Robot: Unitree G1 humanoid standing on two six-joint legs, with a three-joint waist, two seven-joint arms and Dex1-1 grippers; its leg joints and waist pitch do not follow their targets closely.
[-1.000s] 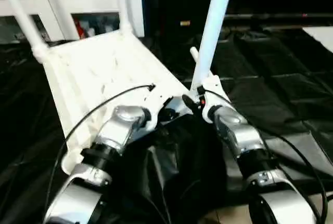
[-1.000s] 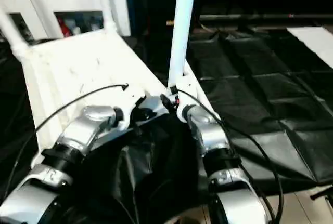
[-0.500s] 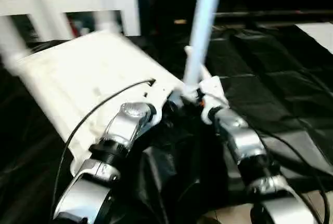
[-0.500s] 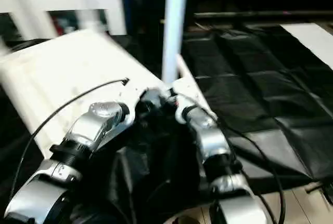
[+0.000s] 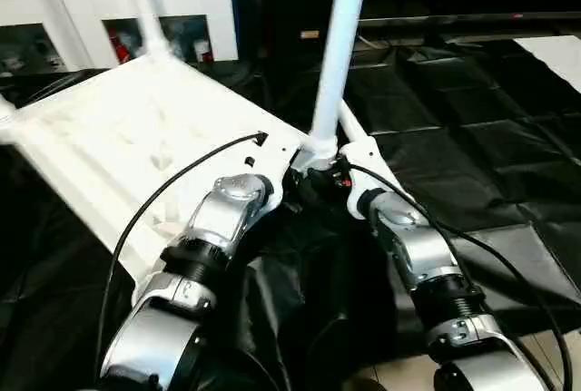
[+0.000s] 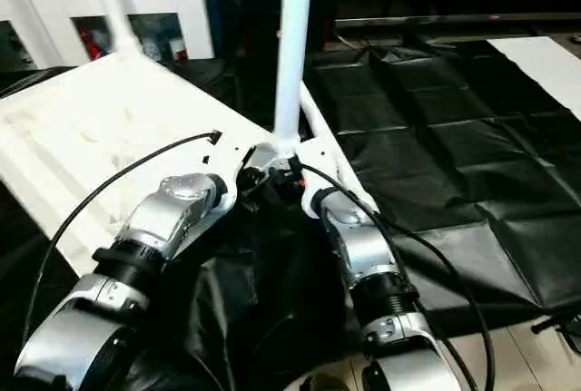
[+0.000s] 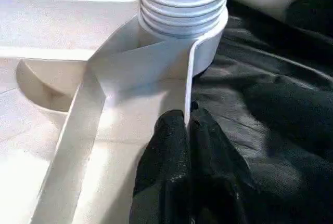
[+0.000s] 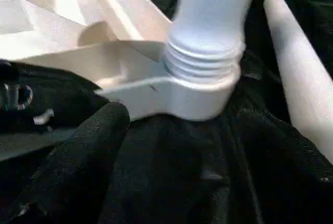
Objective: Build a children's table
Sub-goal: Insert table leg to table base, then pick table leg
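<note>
While the left tool [image 7: 186, 130] stays pinched on the tabletop [image 5: 136, 137] wall beside the near corner socket [image 8: 197, 99], keep the upturned tabletop steady on the black sheet [image 5: 472, 110]. With the right tool [image 5: 329, 180] wide open at the socket, regrip the upright leg [image 5: 338, 55] and turn until its exposed threads seat fully.

No text, label, brand, number or sign can be read anywhere.

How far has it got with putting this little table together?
Three legs stand in the upturned tabletop: two far ones and the near leg, whose threads still show above its socket. The left gripper pinches the tabletop's rim there. A fourth leg lies loose on the black sheet, still to fit.
</note>
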